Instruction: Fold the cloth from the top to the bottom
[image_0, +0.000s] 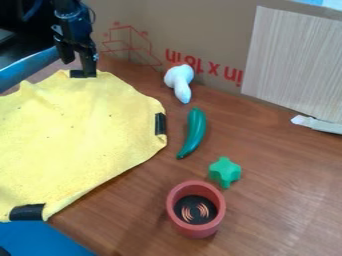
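Have gripper (78, 67) at top edge of yellow cloth (73, 132), fingers apart beside black tape (79, 74). Cloth spread out; I judge whole fold remains.

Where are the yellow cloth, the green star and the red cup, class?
Yellow cloth (73, 132): camera view, middle of the fabric.
Green star (225, 170): camera view, centre of the star.
Red cup (194, 230): camera view, outer front wall.

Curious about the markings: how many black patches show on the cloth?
3: a top patch at the cloth's far edge, a right patch along its right side, a lower patch at bottom left. Others may be out of view.
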